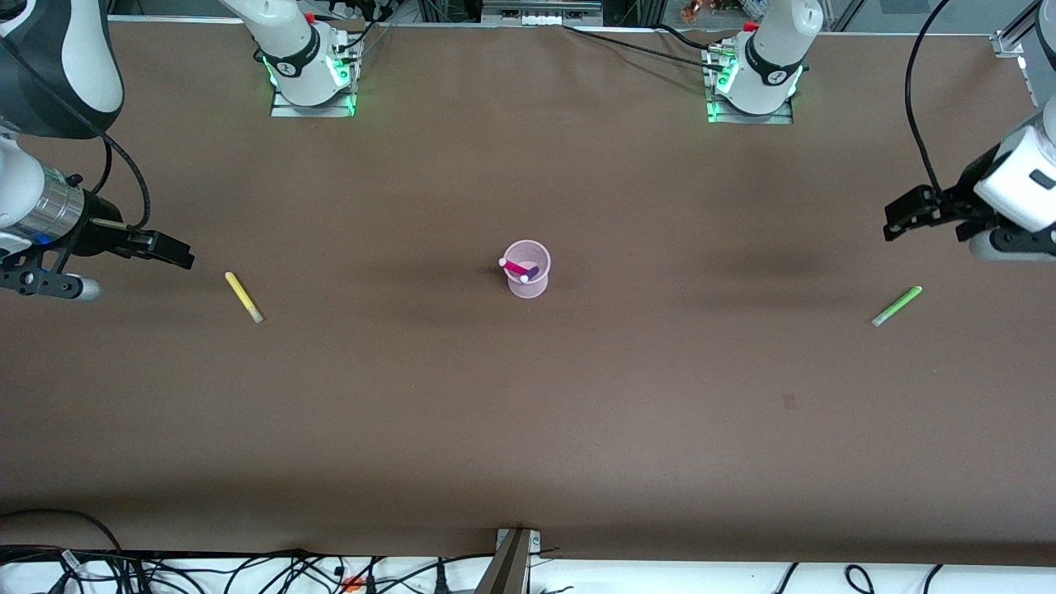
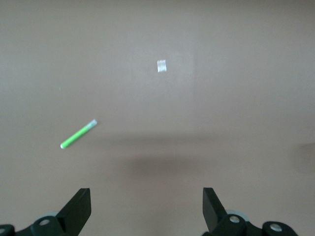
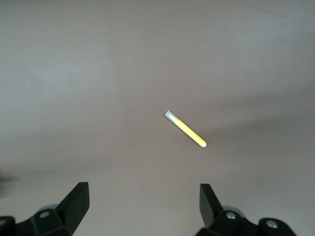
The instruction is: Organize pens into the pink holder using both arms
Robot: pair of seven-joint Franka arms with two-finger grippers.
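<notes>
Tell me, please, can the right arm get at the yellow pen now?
Probably yes. The yellow pen lies flat and alone on the table, toward the right arm's end. The right gripper hangs open above the table near it, holding nothing, and nothing stands between them.

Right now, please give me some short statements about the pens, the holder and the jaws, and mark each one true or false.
1. The pink holder contains the magenta pen and the dark purple pen. True.
2. The yellow pen stands in the holder. False: it lies on the table, toward the right arm's end.
3. The left gripper holds the green pen. False: its jaws are open and empty.
4. The right gripper has open jaws. True.
</notes>
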